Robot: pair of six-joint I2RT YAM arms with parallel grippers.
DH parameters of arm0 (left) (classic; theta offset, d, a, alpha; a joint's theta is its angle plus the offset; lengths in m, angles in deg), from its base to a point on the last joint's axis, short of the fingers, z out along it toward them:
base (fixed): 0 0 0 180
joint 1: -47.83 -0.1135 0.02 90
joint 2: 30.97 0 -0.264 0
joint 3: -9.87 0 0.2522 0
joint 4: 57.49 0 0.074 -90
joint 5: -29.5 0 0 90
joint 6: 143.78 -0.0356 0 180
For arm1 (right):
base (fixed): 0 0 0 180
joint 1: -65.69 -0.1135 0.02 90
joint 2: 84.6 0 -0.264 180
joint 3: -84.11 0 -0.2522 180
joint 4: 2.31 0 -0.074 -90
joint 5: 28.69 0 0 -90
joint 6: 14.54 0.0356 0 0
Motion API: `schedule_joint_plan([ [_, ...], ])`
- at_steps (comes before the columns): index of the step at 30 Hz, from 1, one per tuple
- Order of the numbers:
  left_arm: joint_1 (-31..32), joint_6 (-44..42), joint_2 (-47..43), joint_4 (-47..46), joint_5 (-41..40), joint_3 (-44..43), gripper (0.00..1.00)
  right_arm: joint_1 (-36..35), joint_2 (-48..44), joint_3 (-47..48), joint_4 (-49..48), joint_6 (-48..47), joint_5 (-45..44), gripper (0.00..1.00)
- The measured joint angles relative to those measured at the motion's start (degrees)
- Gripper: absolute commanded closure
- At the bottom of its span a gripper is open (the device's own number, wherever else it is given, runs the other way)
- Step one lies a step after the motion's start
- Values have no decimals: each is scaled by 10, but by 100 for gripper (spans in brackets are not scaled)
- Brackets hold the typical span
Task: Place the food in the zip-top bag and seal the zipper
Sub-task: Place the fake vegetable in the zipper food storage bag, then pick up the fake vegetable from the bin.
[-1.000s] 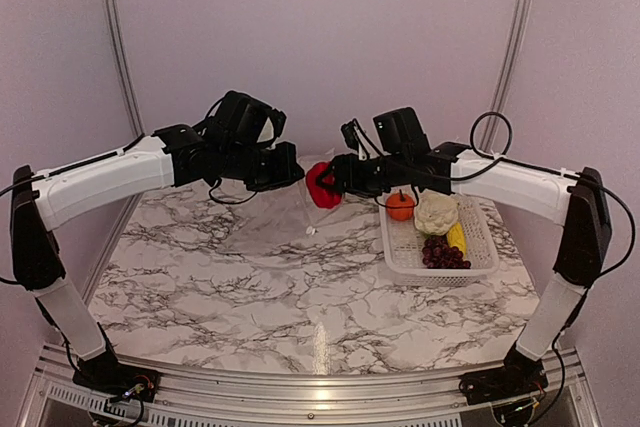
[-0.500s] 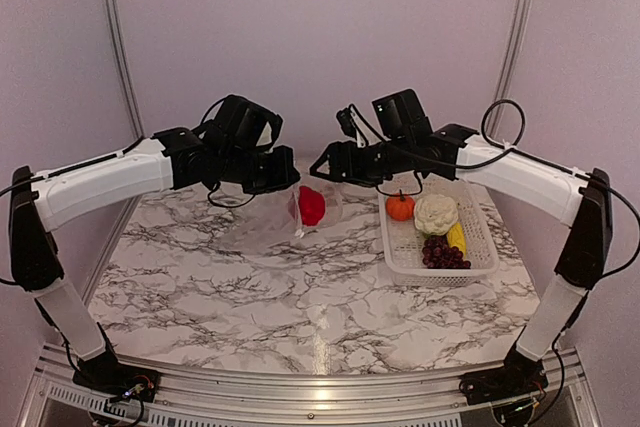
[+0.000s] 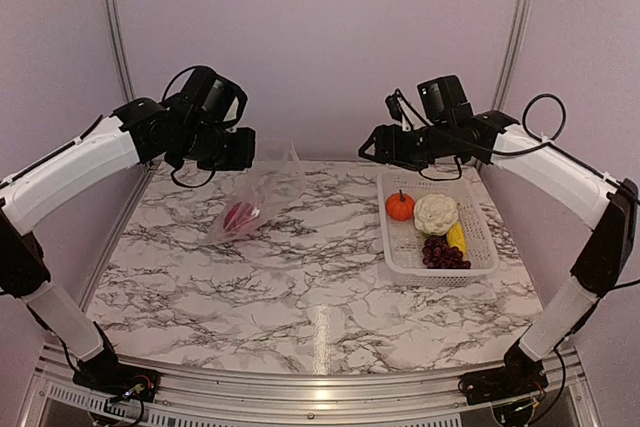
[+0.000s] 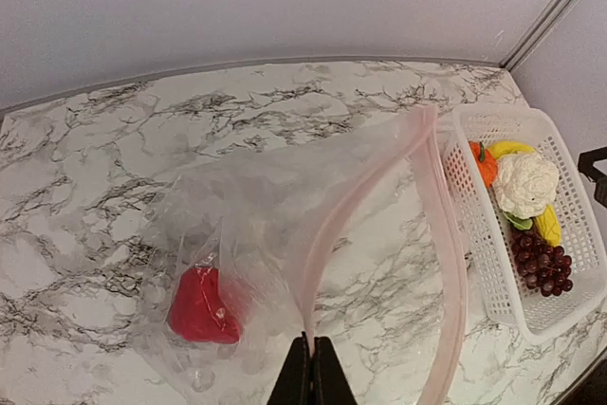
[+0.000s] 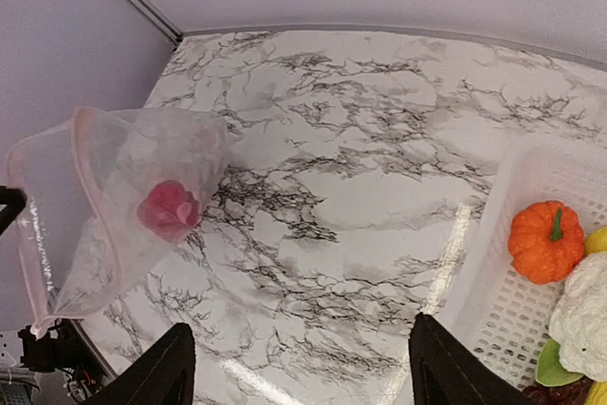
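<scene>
Top external view: the left pincer (image 3: 240, 151) sits at the upper left of the frame. The zip-top bag (image 3: 262, 197) slopes down from it toward the middle left, where its lower part lies on the marble tabletop (image 3: 300, 297). The red pepper (image 3: 240, 215) shows through the plastic near the bag's low end.

In the left wrist view the fingers are pressed together at the bottom centre, pinching the pinkish zipper (image 4: 346, 225). From there the strip curves up toward the upper right, and the bag's mouth gapes.

The right pincer (image 3: 375, 147) hangs at the upper centre right, just above and left of the white basket (image 3: 440, 269). In the right wrist view its fingers (image 5: 161, 377) stand spread wide at the bottom corners with nothing between them.

The rest of the food lies in the basket at the right of the frame. The orange round fruit (image 3: 400, 206) is at the upper left corner and the white cauliflower (image 3: 436, 213) is just beside it. The yellow piece (image 3: 457, 237) and the dark grape bunch (image 3: 443, 252) are below them.
</scene>
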Motion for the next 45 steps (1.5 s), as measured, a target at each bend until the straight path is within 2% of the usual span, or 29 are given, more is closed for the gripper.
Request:
schedule_joint_plan([
  [3,-6,-36,-30,44,-23,-23,100,40,-1,-7,24,-10,-14,27],
  [7,-5,-49,-18,63,-10,-70,100,74,0,-13,47,-15,-22,28],
  [15,-5,-33,31,55,41,-42,100,104,72,26,100,-44,-64,32],
  [23,-5,-18,37,39,71,-38,100,122,141,68,126,-83,-101,17],
  [27,-4,-13,38,34,77,-38,100,123,165,95,129,-105,-104,14],
  [38,-5,-11,37,29,79,-31,100,125,252,146,163,-123,-142,17],
  [45,-5,-12,37,26,78,-23,100,137,272,153,167,-130,-143,13],
])
